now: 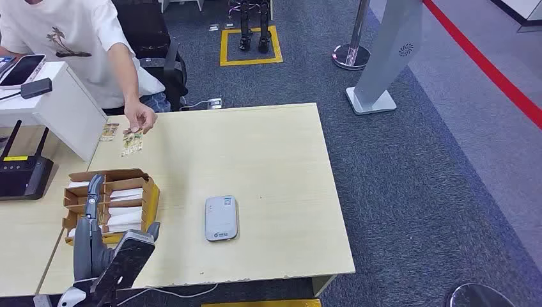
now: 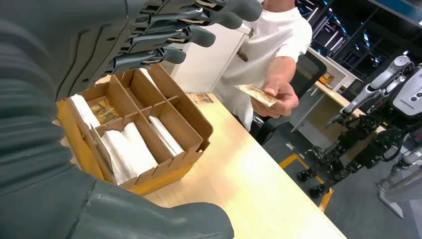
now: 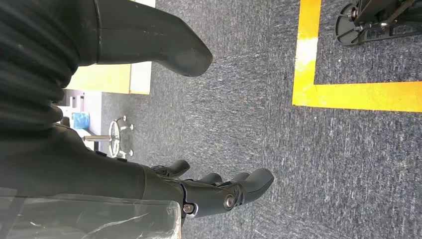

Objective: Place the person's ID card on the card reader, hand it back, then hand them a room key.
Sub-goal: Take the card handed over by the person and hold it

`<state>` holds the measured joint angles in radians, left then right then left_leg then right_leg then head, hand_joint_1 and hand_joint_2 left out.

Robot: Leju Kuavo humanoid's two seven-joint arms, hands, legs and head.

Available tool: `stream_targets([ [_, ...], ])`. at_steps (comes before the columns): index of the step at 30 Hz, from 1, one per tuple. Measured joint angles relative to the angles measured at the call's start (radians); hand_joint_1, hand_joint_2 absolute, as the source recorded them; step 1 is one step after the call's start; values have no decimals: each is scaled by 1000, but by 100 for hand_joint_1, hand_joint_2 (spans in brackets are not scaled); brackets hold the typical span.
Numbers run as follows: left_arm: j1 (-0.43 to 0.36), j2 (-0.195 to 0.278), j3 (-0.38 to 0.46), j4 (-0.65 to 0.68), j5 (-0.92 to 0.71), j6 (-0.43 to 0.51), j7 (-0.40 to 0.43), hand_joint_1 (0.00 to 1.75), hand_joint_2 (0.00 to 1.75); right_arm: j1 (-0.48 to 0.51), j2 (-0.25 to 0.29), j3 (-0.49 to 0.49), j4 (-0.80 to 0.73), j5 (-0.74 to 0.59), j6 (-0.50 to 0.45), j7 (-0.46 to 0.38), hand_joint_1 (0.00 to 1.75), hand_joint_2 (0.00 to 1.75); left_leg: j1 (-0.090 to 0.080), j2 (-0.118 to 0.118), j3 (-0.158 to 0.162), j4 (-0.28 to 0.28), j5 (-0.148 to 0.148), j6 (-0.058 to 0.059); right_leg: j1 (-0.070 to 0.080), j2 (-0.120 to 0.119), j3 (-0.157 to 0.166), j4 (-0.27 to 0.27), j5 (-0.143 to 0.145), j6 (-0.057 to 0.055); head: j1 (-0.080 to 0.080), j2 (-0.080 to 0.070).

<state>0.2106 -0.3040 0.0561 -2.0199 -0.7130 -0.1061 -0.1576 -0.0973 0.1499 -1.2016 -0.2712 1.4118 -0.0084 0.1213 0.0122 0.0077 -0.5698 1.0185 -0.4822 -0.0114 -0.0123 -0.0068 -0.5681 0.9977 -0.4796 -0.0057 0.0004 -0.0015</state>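
A person's hand (image 1: 139,119) hovers over the table's far left corner and pinches a patterned ID card (image 2: 256,93). One similar card lies on the table (image 1: 275,166) to its left. The grey-white card reader (image 1: 221,218) lies flat near the table's front middle. A cardboard divider box (image 1: 112,185) with white room key cards (image 2: 127,149) in its compartments stands at the front left. My left hand (image 1: 89,224) hangs over that box with its fingers (image 2: 189,25) spread and nothing in it. My right hand (image 3: 149,124) hangs open above the carpet.
A black router (image 1: 22,176) and a white stand (image 1: 61,105) carrying a phone (image 1: 22,69) sit at the left. Beyond the table are a black chair (image 1: 160,57), a stanchion base (image 1: 350,55), a grey sign stand (image 1: 383,57) and yellow floor marking (image 1: 252,61).
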Motion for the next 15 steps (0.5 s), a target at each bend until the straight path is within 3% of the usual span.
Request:
stream_targets([
  [5,-2,1,0,0,-49,19,9,0,175,0,0,0,0,0,1,1,0,175,0,0,0,0,0,0,0,0,0,0,0,0,0,0],
  [9,-42,11,0,-8,-268,71,79,0,175,0,0,2,0,7,1,0,0,175,0,-1,0,0,0,0,0,-1,0,0,0,0,0,0],
  [15,-158,73,14,-9,-532,14,199,0,175,-1,0,11,0,23,15,-10,0,175,0,-1,0,0,1,0,0,-1,1,0,1,0,0,0],
])
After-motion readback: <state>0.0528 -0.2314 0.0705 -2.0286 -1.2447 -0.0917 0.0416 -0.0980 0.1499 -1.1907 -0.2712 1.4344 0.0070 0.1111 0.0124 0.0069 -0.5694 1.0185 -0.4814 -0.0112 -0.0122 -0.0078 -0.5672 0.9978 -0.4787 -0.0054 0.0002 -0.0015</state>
